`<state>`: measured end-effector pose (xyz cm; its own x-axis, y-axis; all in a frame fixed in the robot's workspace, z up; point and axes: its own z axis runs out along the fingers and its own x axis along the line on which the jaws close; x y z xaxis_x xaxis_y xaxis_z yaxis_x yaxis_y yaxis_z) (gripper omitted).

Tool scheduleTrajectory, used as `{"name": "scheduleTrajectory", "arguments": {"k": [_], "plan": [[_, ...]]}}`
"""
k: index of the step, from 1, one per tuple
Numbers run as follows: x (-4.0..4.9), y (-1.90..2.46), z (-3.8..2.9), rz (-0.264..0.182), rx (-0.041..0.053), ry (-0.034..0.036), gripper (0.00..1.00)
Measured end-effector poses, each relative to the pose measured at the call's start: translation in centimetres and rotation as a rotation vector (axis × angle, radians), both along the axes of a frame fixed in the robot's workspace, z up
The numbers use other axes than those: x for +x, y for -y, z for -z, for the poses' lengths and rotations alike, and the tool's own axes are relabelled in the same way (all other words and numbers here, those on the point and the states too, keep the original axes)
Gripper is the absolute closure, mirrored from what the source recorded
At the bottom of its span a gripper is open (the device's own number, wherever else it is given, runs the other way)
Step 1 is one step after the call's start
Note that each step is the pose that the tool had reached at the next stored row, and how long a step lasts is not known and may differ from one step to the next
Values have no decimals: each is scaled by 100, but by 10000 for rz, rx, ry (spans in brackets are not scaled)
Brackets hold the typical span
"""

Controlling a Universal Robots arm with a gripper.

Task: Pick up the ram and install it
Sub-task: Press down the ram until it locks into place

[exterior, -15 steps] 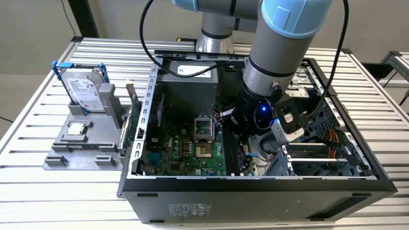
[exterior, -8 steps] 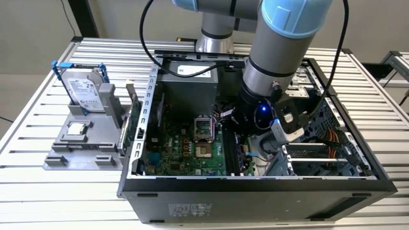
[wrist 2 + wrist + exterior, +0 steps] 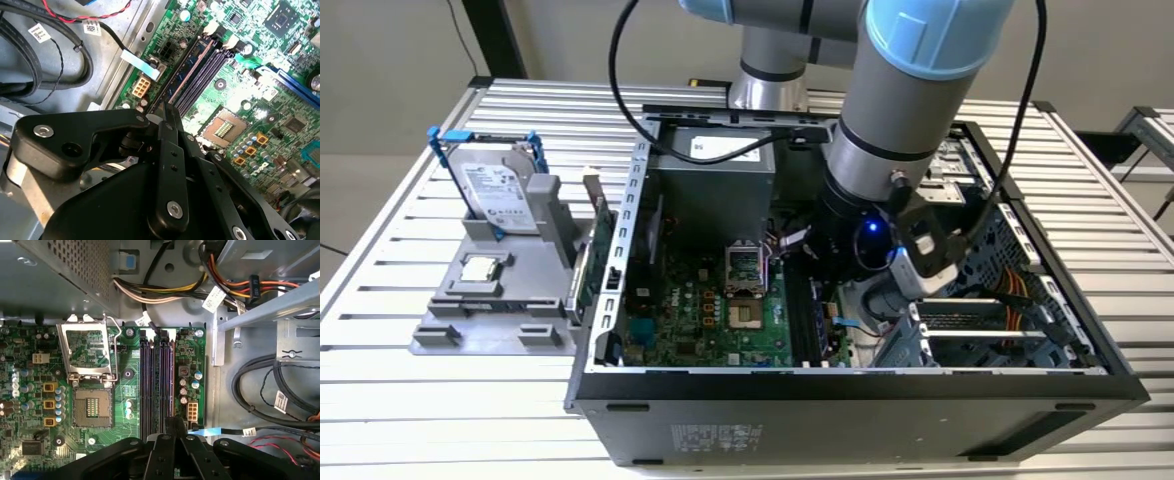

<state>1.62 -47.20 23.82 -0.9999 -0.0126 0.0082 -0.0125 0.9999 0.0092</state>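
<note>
1. A Universal Robots arm [image 3: 894, 130] reaches down into an open desktop computer case [image 3: 854, 400] lying on a slatted aluminium bench [image 3: 400, 400], its wrist sunk among the parts toward the exterior view's right of the green motherboard [image 3: 707, 310].

2. In both wrist views the black gripper [image 3: 167, 111] [image 3: 175, 424] has its fingers pressed together, and their tips sit over the near end of the ram [image 3: 187, 67] [image 3: 170, 385]. Whether they touch it cannot be told.

3. The ram lies lengthwise in the memory slot closest to the motherboard's edge, a long dark stick running away from the gripper. The neighbouring dark slots lie parallel beside it.

4. The processor socket [image 3: 92, 407] stands open next to the slots, with its metal retaining frame [image 3: 87, 347] swung up.

5. Bundled yellow, orange and black cables [image 3: 165, 287] cross the case beyond the far end of the slots, and a white connector [image 3: 141, 87] sits on the motherboard beside the ram, near the gripper.

6. Outside the case, toward the exterior view's left, a grey holder [image 3: 494, 320] rests on the bench. It carries a silver hard drive [image 3: 494, 190] standing upright in a blue frame, and a small square silver processor chip [image 3: 480, 268] lies flat in front of it.
</note>
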Motion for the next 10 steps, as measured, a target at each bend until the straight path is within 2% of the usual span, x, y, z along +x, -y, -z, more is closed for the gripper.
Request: {"name": "scheduleTrajectory", "arguments": {"k": [5,10], "plan": [[-7,0,0,-650,-1,0,100],[-12,-1,0,-1096,-1,-1,100]]}}
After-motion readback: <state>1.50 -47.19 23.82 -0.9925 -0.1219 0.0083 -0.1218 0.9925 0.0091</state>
